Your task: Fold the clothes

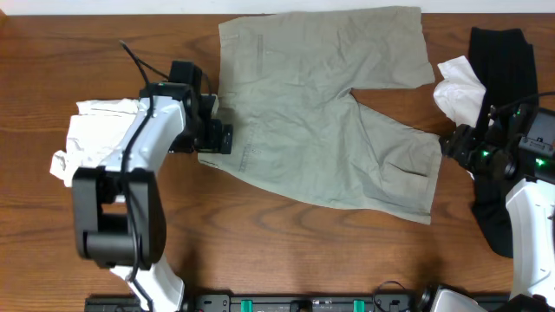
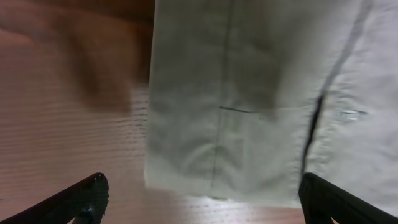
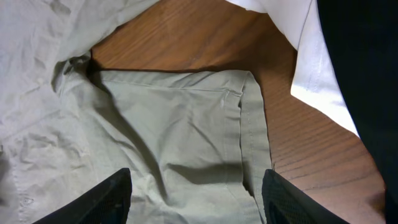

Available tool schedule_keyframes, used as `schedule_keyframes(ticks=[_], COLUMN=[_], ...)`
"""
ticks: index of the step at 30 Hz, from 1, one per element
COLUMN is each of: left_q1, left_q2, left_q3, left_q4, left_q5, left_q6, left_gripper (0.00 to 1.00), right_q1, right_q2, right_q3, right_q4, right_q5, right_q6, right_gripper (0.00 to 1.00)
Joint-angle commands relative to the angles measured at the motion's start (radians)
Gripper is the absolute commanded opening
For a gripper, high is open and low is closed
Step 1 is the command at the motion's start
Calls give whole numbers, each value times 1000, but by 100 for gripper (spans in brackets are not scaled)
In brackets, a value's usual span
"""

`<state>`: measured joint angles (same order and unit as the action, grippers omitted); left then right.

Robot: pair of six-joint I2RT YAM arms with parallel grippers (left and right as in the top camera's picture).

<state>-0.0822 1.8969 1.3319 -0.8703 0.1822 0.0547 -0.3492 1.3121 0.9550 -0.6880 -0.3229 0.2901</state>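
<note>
Shorts [image 1: 321, 121]: spread flat on the worktop [image 1: 52, 52].
Left claw [image 2: 205, 205]: jaws wide, empty, above the shorts' waistband edge.
Right claw [image 3: 196, 202]: jaws parted, empty, above the shorts' leg hem.
White garment [image 1: 460, 87]: beside that hem, overlapping the black garment [image 1: 503, 52].

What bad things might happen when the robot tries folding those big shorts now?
1. The right pincer hangs open over a leg hem of the shorts; it might pinch only the top layer, leaving a crooked fold.
2. The white cloth lies close beside that hem and might get dragged along.
3. The left pincer is open right at the waistband edge, so its grip may slip off.
</note>
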Motion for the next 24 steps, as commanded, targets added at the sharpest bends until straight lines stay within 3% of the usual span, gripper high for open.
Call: schedule_keyframes(ticks=[1, 4, 6, 9, 12, 24], left_q1=[18, 18, 18, 19, 19, 20], left_q2=[42, 64, 66, 66, 66, 66], left_q3=[-4, -4, -4, -4, -4, -4], left_q4=[-5, -2, -7, -29, -60, -309], left_q5=[56, 100, 102, 102, 101, -19], left_q6=[-7, -8, -7, -7, -7, -57], left_gripper=[98, 96, 69, 43, 7, 6], right_q1=[3, 3, 3, 3, 3, 3], right_q2=[-11, -11, -11, -11, -11, -11], right_q3=[10, 10, 10, 10, 10, 10], right_q4=[2, 4, 4, 4, 4, 4], right_q5=[-10, -10, -10, -10, -10, -10], right_q6=[-19, -19, -19, -19, -19, -26], right_gripper=[65, 65, 65, 65, 65, 65])
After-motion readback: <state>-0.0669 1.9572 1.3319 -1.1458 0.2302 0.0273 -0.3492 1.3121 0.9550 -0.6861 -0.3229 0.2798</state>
